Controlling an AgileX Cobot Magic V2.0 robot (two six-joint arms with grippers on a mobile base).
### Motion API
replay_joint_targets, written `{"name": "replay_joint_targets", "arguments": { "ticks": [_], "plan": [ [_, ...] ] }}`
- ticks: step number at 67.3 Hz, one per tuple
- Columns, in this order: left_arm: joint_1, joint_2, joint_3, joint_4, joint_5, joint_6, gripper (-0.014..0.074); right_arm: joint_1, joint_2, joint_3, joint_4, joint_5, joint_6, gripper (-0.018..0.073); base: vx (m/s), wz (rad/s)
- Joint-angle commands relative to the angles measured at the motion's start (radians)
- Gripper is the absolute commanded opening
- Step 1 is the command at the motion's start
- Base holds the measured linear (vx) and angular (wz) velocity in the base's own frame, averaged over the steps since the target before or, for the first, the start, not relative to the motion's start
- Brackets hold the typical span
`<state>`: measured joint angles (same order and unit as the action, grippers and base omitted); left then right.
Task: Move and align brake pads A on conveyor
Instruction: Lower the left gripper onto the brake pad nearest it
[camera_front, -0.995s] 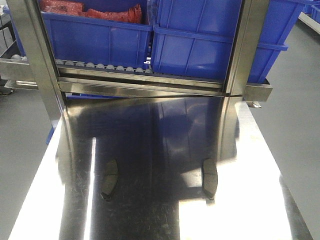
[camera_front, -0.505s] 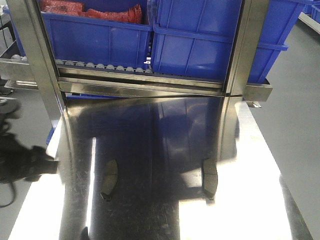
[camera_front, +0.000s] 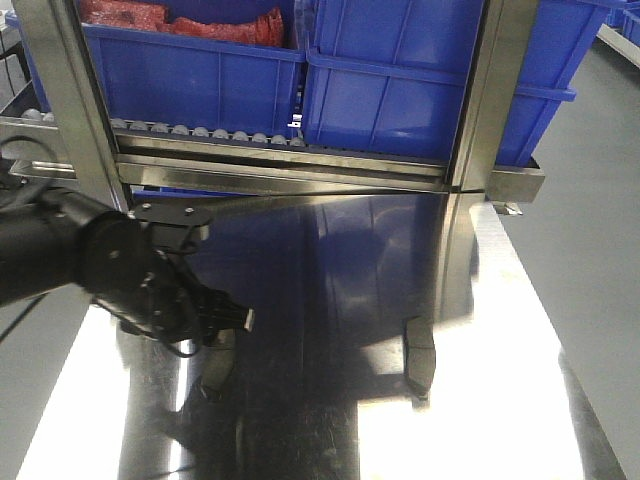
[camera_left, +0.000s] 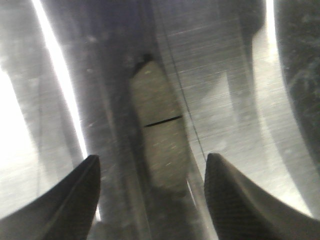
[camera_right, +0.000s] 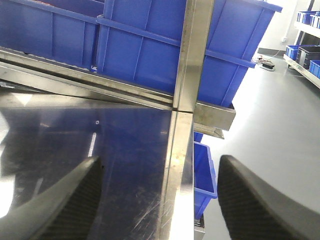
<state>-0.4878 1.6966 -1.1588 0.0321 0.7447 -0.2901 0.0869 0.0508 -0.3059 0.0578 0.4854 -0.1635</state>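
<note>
Black and spread, the left pincer (camera_left: 151, 161) had newly swung in over the left brake pad (camera_left: 159, 135), which lay flat on the steel table (camera_front: 480, 420). The right pincer (camera_right: 160, 167), also spread, held nothing. The other brake pad (camera_front: 419, 358) lay well apart. Pickup seemed next.

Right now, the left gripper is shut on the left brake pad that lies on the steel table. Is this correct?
No. The left gripper is open, not shut: the left wrist-mounted view shows its fingers spread wide, with the left brake pad lying between them on the steel table.
</note>
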Motion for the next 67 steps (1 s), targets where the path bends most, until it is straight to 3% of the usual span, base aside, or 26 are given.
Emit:
{"name": "replay_joint_targets", "arguments": {
  "ticks": [1, 14, 26, 67],
  "plan": [
    [-0.021, 0.010, -0.073, -0.001, 0.009, -0.036, 0.0444, -0.005, 0.012, -0.025, -0.004, -0.072, -0.007, 0.0484, 0.00, 0.00],
    [-0.021, 0.092, -0.138, -0.002, 0.070, -0.046, 0.0470, -0.005, 0.012, -0.025, -0.004, -0.074, -0.007, 0.0484, 0.00, 0.00],
    [-0.021, 0.126, -0.148, -0.001, 0.066, -0.121, 0.0517, -0.005, 0.012, -0.025, -0.004, -0.074, -0.007, 0.0484, 0.00, 0.00],
    [-0.021, 0.234, -0.229, -0.002, 0.098, -0.146, 0.0520, -0.005, 0.012, -0.025, -0.004, -0.074, -0.007, 0.0484, 0.00, 0.00]
  ]
}}
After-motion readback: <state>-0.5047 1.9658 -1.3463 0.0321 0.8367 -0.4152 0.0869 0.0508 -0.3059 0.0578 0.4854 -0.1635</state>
